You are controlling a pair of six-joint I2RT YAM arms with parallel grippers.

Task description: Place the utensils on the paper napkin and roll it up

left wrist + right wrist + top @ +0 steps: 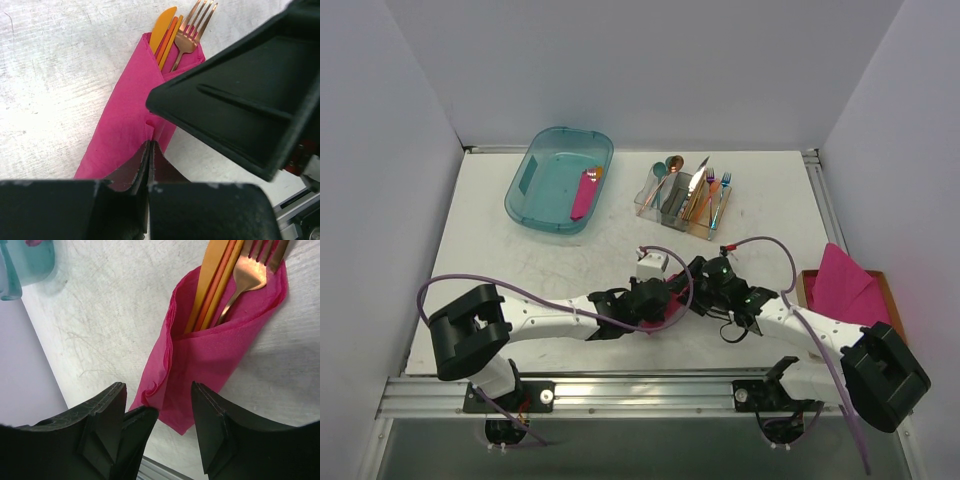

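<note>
Napkin [125, 115] edge seemingly pinched by left claw [150, 150]; right claw [157, 390] straddles.

Teal tub [552, 228], clear cutlery caddy [667, 212], wooden tray [887, 288] of pink napkins [842, 280].

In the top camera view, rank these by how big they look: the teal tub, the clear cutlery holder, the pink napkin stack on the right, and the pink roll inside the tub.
1. Teal tub, the largest.
2. Clear cutlery holder and pink napkin stack: too alike to rank.
3. Pink roll, clearly the smallest.
</note>
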